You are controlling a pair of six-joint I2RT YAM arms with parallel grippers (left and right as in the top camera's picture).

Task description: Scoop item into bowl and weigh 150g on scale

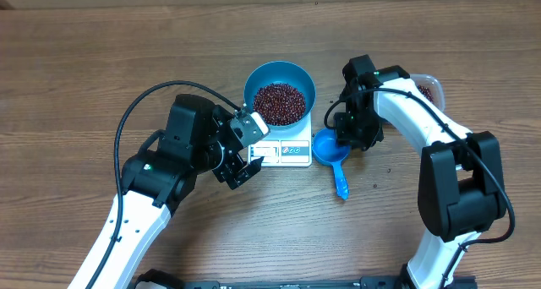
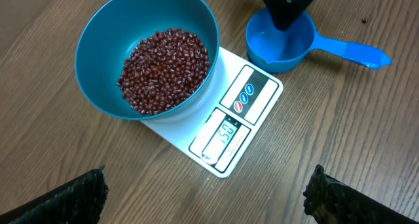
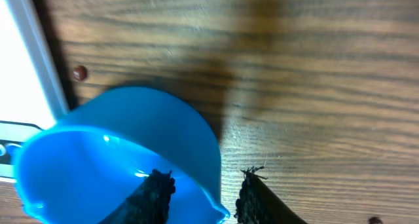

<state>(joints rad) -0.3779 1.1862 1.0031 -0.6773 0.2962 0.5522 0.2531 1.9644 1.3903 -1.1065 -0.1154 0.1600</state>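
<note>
The beans [image 1: 280, 103] lie as a loose heap inside the blue bowl [image 2: 98, 60]. The bowl stands on the white scale [image 2: 252, 96], toward its back end, and the display and buttons are free in front of it. The digits are lit, but I cannot read them with certainty.

Just beside the scale, on the wooden surface [image 1: 84, 69], sits a small blue scoop [image 1: 330, 147]. It is empty, and its handle points away from the scale.

The right tool [image 3: 201, 196] is at the scoop's cup. Its fingers are apart, one inside the rim and one outside.

The left tool [image 1: 243, 164] hovers near the display end of the scale with its fingers wide apart, holding nothing.

A few loose beans lie on the surface near the scoop.
</note>
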